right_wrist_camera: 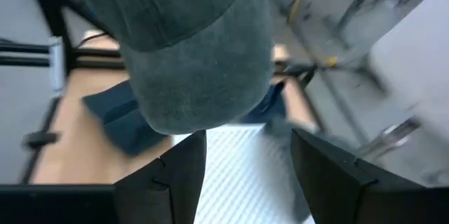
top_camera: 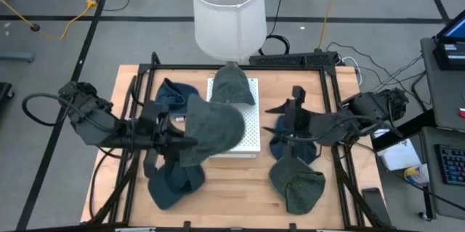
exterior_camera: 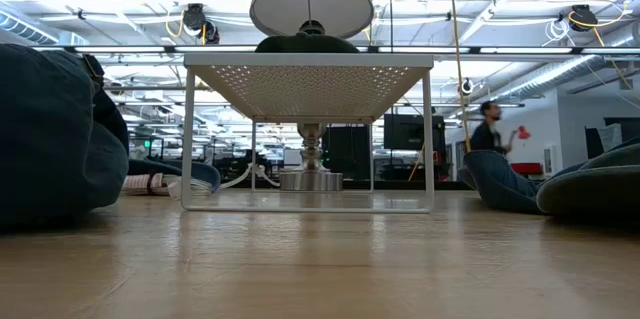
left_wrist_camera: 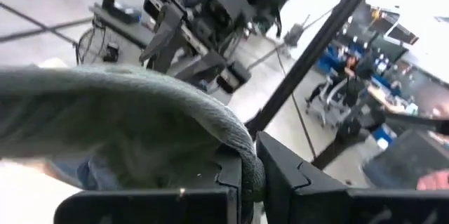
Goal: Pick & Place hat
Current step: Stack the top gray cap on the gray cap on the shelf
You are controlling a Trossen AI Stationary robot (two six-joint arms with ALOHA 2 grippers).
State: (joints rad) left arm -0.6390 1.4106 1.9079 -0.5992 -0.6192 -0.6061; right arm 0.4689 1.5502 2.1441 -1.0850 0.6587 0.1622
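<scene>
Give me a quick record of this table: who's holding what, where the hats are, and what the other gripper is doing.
left gripper: shut on the grey-green hat, held over the white rack
right gripper: open, empty, right of the rack
hat on rack: at its far end
blue hats: left side of the table
other hats: right side
lamp: behind the rack

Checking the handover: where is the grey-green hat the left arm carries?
In the high view the grey-green hat hangs over the white rack's left edge, pinched in the left pincer.
</scene>
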